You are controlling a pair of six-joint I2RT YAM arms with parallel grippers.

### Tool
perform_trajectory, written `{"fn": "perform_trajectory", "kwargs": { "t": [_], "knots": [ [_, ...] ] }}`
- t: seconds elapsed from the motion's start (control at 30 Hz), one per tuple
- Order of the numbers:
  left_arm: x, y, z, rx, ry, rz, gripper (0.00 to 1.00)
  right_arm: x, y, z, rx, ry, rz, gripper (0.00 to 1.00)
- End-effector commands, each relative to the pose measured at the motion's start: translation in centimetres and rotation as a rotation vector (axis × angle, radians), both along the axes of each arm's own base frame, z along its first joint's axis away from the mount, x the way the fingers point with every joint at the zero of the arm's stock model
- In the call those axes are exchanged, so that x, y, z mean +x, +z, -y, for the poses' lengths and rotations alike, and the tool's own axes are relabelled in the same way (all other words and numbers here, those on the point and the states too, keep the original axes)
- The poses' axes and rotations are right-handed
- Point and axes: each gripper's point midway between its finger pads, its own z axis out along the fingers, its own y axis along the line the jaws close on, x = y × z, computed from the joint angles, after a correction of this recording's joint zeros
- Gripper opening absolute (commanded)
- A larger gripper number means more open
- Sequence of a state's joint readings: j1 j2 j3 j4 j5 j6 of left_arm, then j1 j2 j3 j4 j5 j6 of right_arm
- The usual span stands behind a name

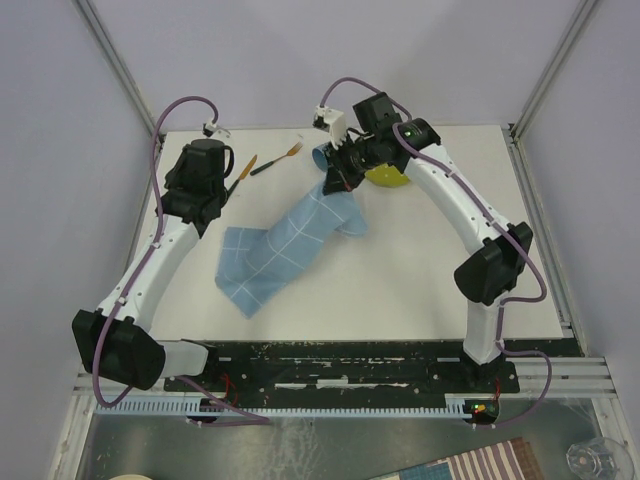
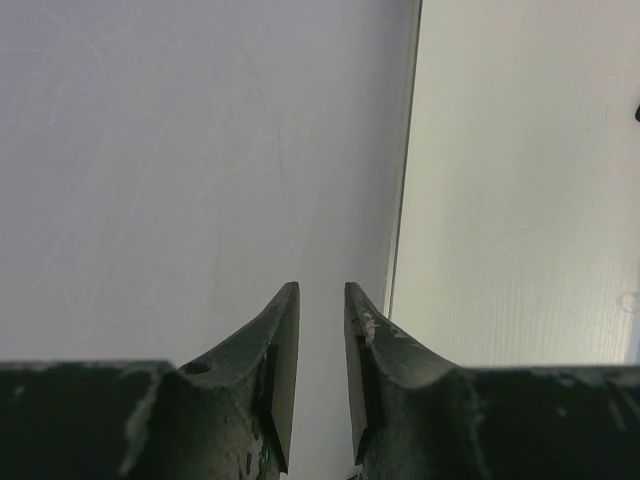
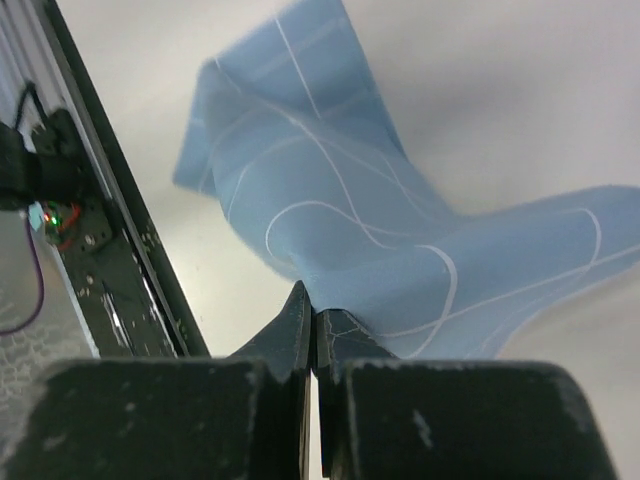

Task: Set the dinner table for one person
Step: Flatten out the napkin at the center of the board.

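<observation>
Two pincers, one cloth in the air – a lot can snag

One broad white desk (image 1: 420, 290) fills most of the overhead view. It is the surface to be set, and much of it lies bare. Across its middle runs the light-blue cloth (image 1: 285, 250) with a white grid. Its near-left end rests flat on the desk, while its far end is lifted and twisted. The right pincer (image 1: 335, 180) is clamped tight on that raised corner, and the wrist view shows the fabric bunched right at the fingertips. The left pincer (image 2: 320, 290) hovers toward the far-left edge with its jaws a narrow gap apart and nothing between them.

Behind the right wrist sit a yellow-green dish (image 1: 388, 178) and a blue cup (image 1: 322, 157), both partly hidden. Further left lie a fork (image 1: 277, 160) and a knife (image 1: 243, 172), close to each other near the far edge.

The likely risk is a pull on the cloth with only one corner held. The cloth could then land creased or skewed, or slip free of so thin a pinch. A sweep toward the far side might also brush the cup or drag the fork out of place. A careless lowering could drape fabric over the dish – it is close enough for that.
</observation>
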State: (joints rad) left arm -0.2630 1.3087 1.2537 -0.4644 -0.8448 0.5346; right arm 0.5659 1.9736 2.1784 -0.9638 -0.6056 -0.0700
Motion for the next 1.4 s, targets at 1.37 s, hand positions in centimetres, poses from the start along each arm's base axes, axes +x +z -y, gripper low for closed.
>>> {"fn": "perform_trajectory", "kwargs": {
  "t": [1.37],
  "knots": [
    [1.0,2.1,1.0,-0.120,-0.011,0.103,0.31,-7.1,-10.1,7.9,-0.339,-0.019,-0.346,0.02]
  ]
}}
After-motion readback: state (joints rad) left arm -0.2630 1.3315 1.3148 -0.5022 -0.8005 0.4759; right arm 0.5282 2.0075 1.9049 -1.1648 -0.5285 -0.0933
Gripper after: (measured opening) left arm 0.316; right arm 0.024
